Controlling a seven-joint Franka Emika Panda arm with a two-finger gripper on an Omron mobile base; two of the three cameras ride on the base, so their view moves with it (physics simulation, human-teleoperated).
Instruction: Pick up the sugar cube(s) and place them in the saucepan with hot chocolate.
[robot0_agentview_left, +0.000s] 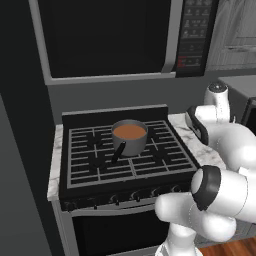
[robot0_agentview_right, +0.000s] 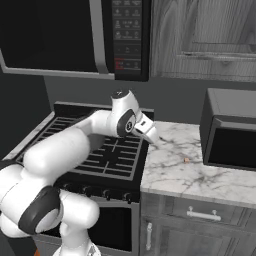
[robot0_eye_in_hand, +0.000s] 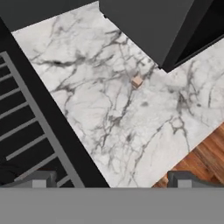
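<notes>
Under my fingers (robot0_eye_in_hand: 111, 179) the counter (robot0_eye_in_hand: 109, 96) looks like polished white marble with grey veins. The sugar cube (robot0_eye_in_hand: 137, 81) on it is pale tan and matt. The stove grates (robot0_agentview_left: 125, 152) look like matt grey metal. My saucepan (robot0_agentview_left: 130, 137) is dull grey metal (its stick handle black), and the hot chocolate (robot0_agentview_left: 129, 131) is smooth and opaque. The floor (robot0_eye_in_hand: 199, 159) is reddish wood planks.

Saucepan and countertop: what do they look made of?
Saucepan: apparently brushed grey metal, evenly matte sides, with a thin black handle, possibly plastic. Countertop: looks like polished white marble, judging by the grey veining; it could equally be a printed laminate.
</notes>
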